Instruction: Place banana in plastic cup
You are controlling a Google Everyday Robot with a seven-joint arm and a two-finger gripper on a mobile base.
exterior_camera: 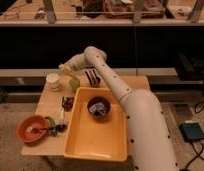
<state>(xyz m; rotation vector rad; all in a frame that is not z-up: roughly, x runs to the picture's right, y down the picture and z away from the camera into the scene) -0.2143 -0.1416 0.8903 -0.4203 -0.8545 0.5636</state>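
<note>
My gripper (69, 65) is at the back left of the table, reaching left from the white arm. It is shut on the banana (68, 71), a slim yellow piece held in the air. The banana hangs just above the plastic cup (74, 84), a pale yellow-green tumbler standing at the back of the table, right of the white ribbed cup (53, 81). The banana's lower end is close to the cup's rim; I cannot tell whether it touches.
A large yellow tray (95, 137) fills the table's middle and holds a dark bowl (99, 107). An orange bowl (31, 129) with utensils sits front left. A dark striped object (93, 77) stands behind the tray. Small dark items (67, 103) lie left of the tray.
</note>
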